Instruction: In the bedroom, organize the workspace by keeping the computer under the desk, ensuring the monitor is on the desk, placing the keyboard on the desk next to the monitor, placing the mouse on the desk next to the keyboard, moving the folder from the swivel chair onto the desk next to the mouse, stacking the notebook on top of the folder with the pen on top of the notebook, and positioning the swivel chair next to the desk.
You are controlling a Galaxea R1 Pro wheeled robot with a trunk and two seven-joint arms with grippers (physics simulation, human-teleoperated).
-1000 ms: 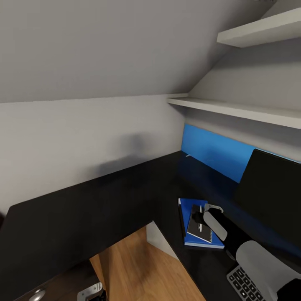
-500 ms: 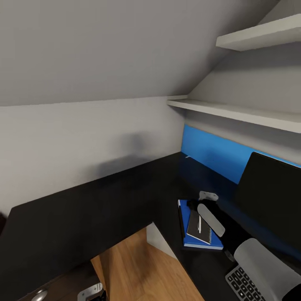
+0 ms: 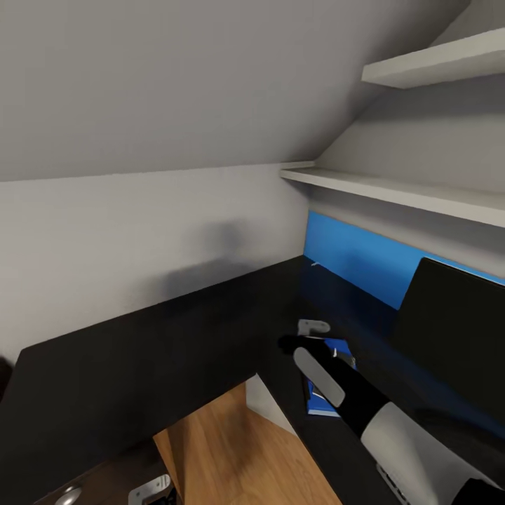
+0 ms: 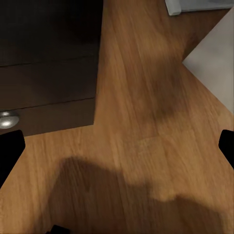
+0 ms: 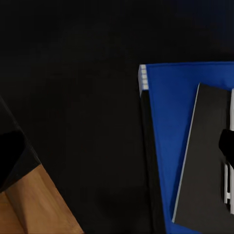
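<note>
My right gripper [image 3: 286, 344] hangs open over the black desk [image 3: 140, 365], just left of the stack. In the right wrist view its fingers [image 5: 10, 153] stand wide apart with nothing between them. The blue folder [image 5: 168, 146] lies on the desk with the dark grey notebook [image 5: 207, 165] on top, and the white pen [image 5: 231, 107] lies along the notebook. My forearm covers most of the folder [image 3: 318, 401] in the head view. The monitor [image 3: 456, 330] stands at the right. The computer [image 3: 268, 405] sits under the desk. My left gripper [image 4: 117, 146] is open above the floor. The keyboard's edge shows beside my right forearm; mouse and swivel chair are out of view.
A blue wall panel [image 3: 351, 259] runs behind the desk, under two white shelves [image 3: 393, 186]. A sloped ceiling closes in above. The wooden floor [image 3: 231, 456] shows in the desk's inner corner. A desk drawer with a silver knob [image 4: 9, 118] is near my left gripper.
My right arm has swung left and lifted away from the stack, toward the desk's inner corner. The pen and notebook stay on the folder. The camera has shifted slightly.
</note>
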